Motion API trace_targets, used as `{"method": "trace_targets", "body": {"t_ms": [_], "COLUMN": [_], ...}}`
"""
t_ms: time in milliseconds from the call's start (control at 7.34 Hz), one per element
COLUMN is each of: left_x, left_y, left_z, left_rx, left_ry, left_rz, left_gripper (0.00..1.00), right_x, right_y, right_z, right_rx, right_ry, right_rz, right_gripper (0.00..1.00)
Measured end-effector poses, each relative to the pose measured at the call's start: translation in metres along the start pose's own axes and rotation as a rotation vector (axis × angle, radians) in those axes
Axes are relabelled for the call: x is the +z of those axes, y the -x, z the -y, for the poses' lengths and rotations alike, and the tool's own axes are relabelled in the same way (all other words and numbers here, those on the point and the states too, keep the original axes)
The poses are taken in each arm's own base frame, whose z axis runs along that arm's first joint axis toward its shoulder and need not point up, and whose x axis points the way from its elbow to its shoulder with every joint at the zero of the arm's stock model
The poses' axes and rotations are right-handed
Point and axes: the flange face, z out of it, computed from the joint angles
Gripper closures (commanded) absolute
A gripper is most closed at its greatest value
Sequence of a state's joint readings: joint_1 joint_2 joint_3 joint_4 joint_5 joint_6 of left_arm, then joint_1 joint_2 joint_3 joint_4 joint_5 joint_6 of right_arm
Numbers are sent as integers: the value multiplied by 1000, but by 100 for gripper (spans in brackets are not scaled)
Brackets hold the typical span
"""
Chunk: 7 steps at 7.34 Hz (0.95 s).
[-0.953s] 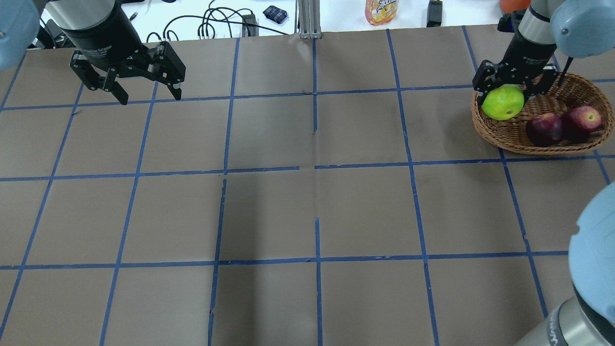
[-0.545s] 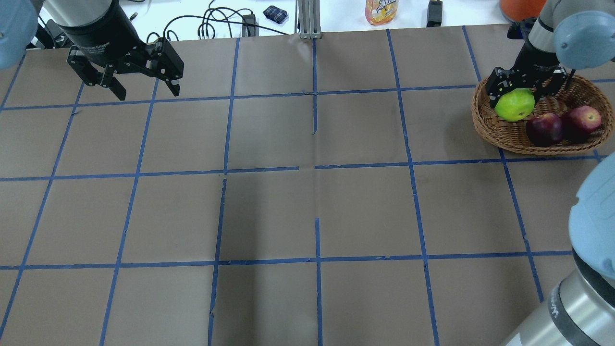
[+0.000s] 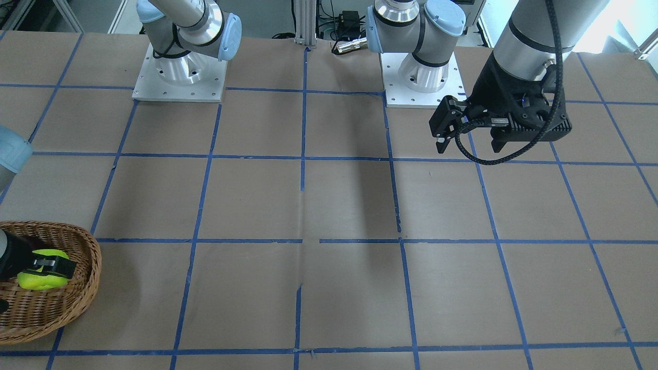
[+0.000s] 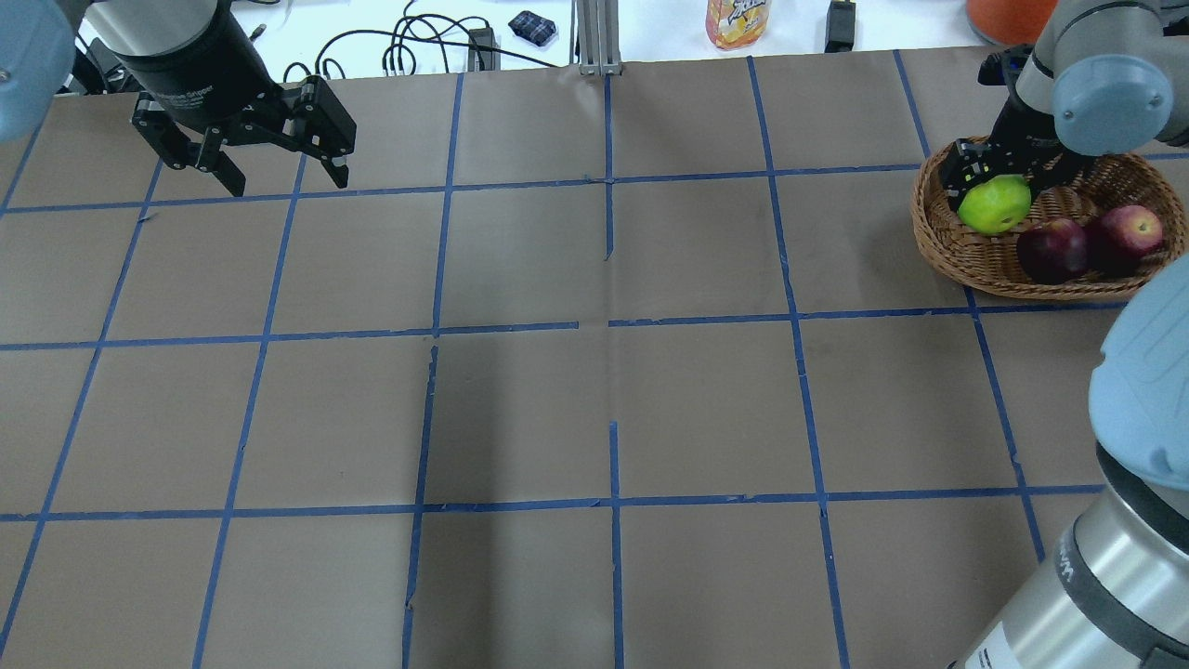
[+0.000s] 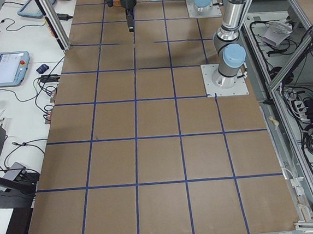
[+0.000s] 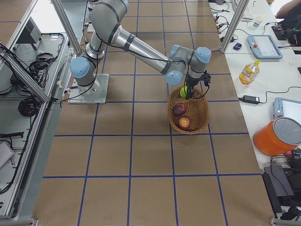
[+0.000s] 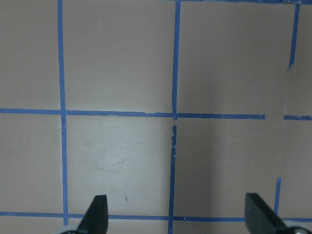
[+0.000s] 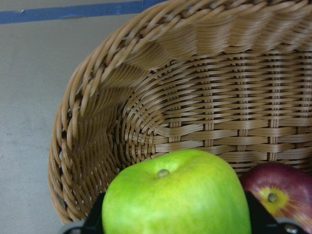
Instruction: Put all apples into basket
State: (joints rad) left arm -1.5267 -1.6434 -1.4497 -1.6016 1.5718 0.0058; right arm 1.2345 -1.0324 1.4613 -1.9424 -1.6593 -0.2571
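The right end effector [image 4: 1003, 186] has carried the yellow-green apple [image 4: 995, 205] deeper into the basket [image 4: 938, 246], closer to the maroon apple [image 4: 1051, 251].

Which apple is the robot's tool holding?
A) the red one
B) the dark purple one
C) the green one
C: the right tool is clamped on the green apple, low inside the basket.

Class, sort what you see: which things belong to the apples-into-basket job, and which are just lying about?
Belonging to the job:
green apple, held in the right pincer
maroon apple
red apple
wicker basket

Just lying about:
drink bottle
black cables
orange container
teach pendant
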Motion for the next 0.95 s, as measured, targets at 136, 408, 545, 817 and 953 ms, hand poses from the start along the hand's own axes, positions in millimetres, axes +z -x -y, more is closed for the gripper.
{"method": "trace_targets", "body": {"t_ms": [136,408,545,817,953], "left_x": [0,2,2,1,0], "left_y": [0,0,0,0,0], "left_z": [0,0,0,-1,-2], "left_rx": [0,0,1,0,0], "left_ry": [1,4,4,4,3], "left_rz": [1,1,1,1,2], "left_gripper": [0,0,0,0,0], "right_x": [-1,-24,-51,-118,-152], "right_y": [0,4,15,68,110], "right_z": [-1,-12,-25,-65,-94], "right_rx": [-1,-5,-15,-44,-40], "right_ry": [4,17,21,15,18], "right_rz": [1,16,31,65,66], "right_gripper": [0,0,0,0,0]}}
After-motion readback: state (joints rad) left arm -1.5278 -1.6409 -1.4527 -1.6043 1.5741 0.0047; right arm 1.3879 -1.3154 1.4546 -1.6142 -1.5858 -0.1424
